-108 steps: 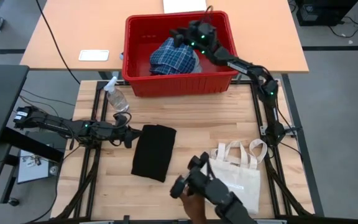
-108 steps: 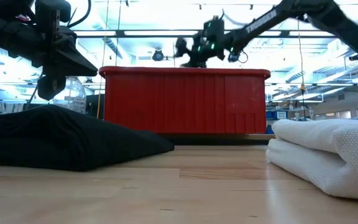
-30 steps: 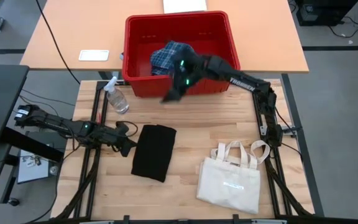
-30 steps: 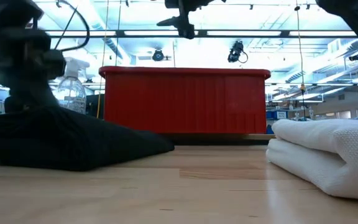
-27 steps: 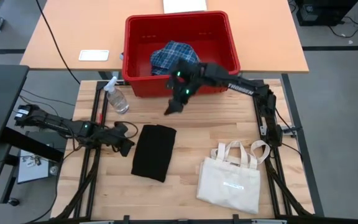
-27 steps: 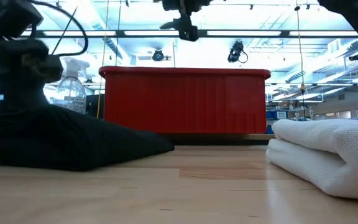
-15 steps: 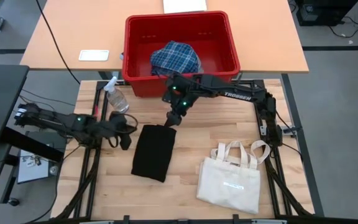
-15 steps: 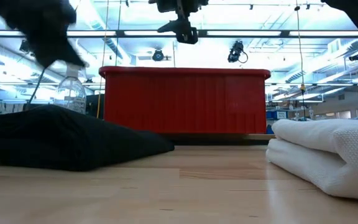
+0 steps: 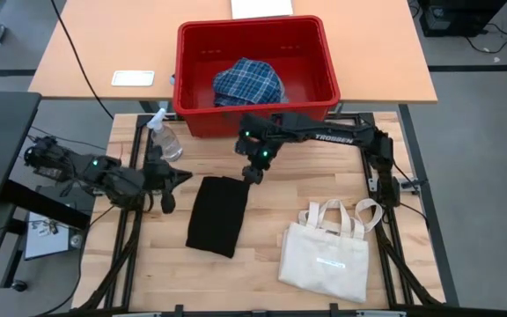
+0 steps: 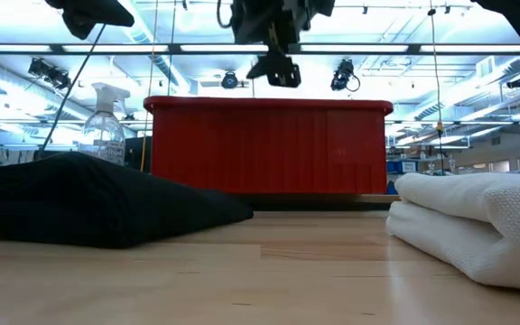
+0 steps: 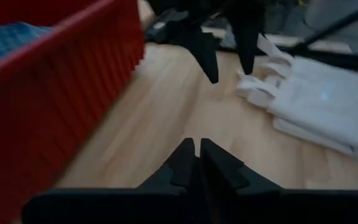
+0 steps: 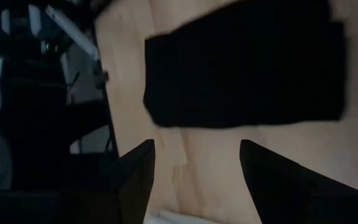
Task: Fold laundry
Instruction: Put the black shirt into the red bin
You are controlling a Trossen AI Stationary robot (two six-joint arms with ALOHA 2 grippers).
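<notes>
High view: the right gripper point(image 9: 253, 173), fingers apart and empty, is seen just above the top edge of the folded black garment point(image 9: 218, 215) at centre frame. A grasp of that edge is judged next, calling for descent and closing. The left gripper point(image 9: 167, 195), shut and empty, waits at left. The plaid garment point(image 9: 248, 81) in the red bin point(image 9: 192, 114) is hidden in the low view.

A red bin point(image 9: 324, 62) straddles the table's point(image 9: 262, 264) far edge; spray bottle point(image 9: 163, 135) beside it, cream tote bag point(image 9: 328, 260) nearer.
</notes>
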